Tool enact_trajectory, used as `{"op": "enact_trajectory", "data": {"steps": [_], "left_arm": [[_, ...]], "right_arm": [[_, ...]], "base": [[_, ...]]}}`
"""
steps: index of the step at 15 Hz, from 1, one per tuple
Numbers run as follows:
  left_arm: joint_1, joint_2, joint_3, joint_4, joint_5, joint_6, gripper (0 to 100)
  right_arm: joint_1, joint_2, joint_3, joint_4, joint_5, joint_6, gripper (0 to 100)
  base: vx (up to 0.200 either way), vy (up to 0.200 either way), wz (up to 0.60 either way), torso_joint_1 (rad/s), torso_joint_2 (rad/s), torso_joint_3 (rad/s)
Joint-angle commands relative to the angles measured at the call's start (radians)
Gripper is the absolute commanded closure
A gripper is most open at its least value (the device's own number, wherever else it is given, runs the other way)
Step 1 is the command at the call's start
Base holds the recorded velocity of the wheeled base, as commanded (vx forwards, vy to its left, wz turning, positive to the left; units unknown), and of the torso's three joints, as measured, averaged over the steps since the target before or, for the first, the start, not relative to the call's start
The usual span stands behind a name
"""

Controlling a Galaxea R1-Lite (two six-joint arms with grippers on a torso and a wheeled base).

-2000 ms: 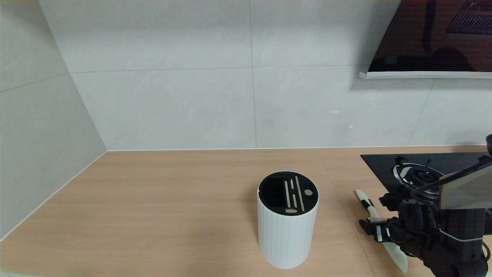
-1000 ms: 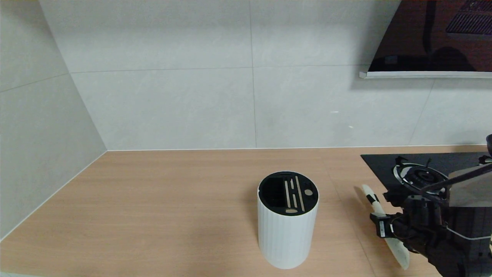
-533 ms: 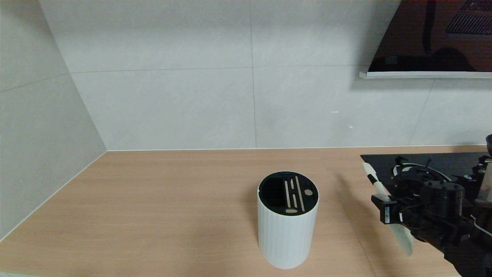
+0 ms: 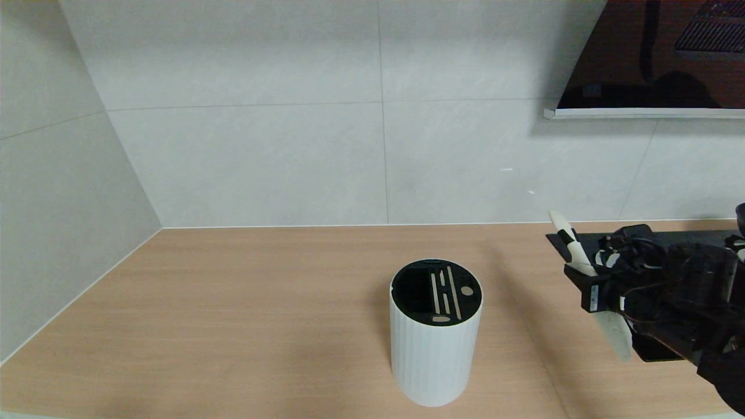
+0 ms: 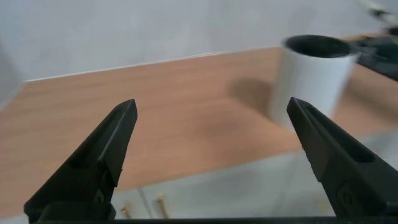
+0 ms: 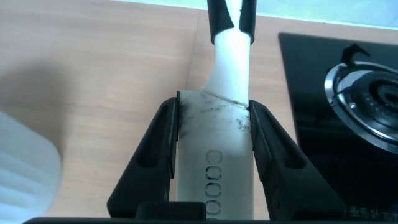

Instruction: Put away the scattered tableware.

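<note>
Plainly, the white utensil (image 4: 573, 247) sits to the right of the white holder (image 4: 433, 349), well apart from it. It is carried clear of the wooden counter (image 4: 262, 291) in the right gripper (image 4: 593, 291), whose jaws pinch it by its two side edges. The right wrist view shows the two fingers pressed against the scuffed broad part of the utensil (image 6: 231, 56), just where it narrows into the neck. Its long axis is tilted rather than level. The slim end with the black band points up and away toward the back wall, leaning slightly toward the holder's side. The wide, pale end hangs down toward the near edge of the counter, farther to the right of the holder. So the holder lies off to the left of the jaws and lower, its black top with narrow slots and one larger opening facing up. The slots run roughly front to back, and the utensil's axis is not far off that line, though it is slanted, not upright. Judging from this, the coming move turns on carrying the utensil leftward over the holder and standing it more upright, broad end down; only the right arm is placed to do that. The left gripper (image 5: 211, 109) hovers on the near left side of the holder (image 5: 308, 81), well apart from it, jaws spread wide on nothing. The black hob (image 4: 687, 235) lies right of the holder, behind the right gripper.
</note>
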Motion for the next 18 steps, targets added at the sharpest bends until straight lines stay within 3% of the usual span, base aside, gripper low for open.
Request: {"op": "enact_trajectory", "data": {"steps": [1,3,4,5,6,7,11,13,14,15,17,18], "left_arm": [[-0.003,0.319,-0.18,-0.017,-0.146,0.004,0],[-0.011,0.5,-0.286,-0.071,-0.275,0.004,0],[-0.011,0.513,-0.292,-0.072,-0.283,0.004,0],[-0.072,0.648,-0.334,-0.083,-0.34,-0.004,0],[-0.098,0.68,-0.343,-0.088,-0.338,-0.01,0],[-0.176,0.781,-0.366,-0.135,-0.332,-0.047,0],[-0.271,0.976,-0.361,-0.319,-0.315,-0.117,0],[-0.359,1.049,-0.344,-0.459,-0.312,-0.24,0],[-0.391,1.063,-0.331,-0.551,-0.312,-0.341,0],[-0.408,1.069,-0.329,-0.586,-0.312,-0.387,0],[-0.468,1.118,-0.332,-0.69,-0.314,-0.561,0],[-0.483,1.145,-0.331,-0.721,-0.312,-0.593,0]], "right_arm": [[0.033,-0.104,-0.146,0.162,-0.001,0.002,100],[0.086,-0.127,-0.26,0.309,-0.004,0.007,100],[0.091,-0.127,-0.269,0.32,-0.006,0.007,100],[0.146,-0.131,-0.365,0.42,-0.009,0.047,100],[0.163,-0.136,-0.385,0.444,-0.009,0.065,100],[0.209,-0.157,-0.456,0.533,-0.009,0.09,100],[0.353,-0.182,-0.494,0.602,-0.009,0.119,100],[0.444,-0.205,-0.477,0.604,-0.037,0.134,100],[0.499,-0.213,-0.462,0.604,-0.07,0.136,100],[0.52,-0.214,-0.456,0.604,-0.087,0.136,100],[0.619,-0.223,-0.436,0.602,-0.11,0.162,100],[0.66,-0.223,-0.433,0.602,-0.115,0.197,100]], "base": [[0.0,0.0,0.0,0.0,0.0,0.0],[0.0,0.0,0.0,0.0,0.0,0.0],[0.0,0.0,0.0,0.0,0.0,0.0],[0.0,0.0,0.0,0.0,0.0,0.0],[0.0,0.0,0.0,0.0,0.0,0.0],[0.0,0.0,0.0,0.0,0.0,0.0],[0.0,0.0,0.0,0.0,0.0,0.0],[0.0,0.0,0.0,0.0,0.0,0.0],[0.0,0.0,0.0,0.0,0.0,0.0],[0.0,0.0,0.0,0.0,0.0,0.0],[0.0,0.0,0.0,0.0,0.0,0.0],[0.0,0.0,0.0,0.0,0.0,0.0]]}}
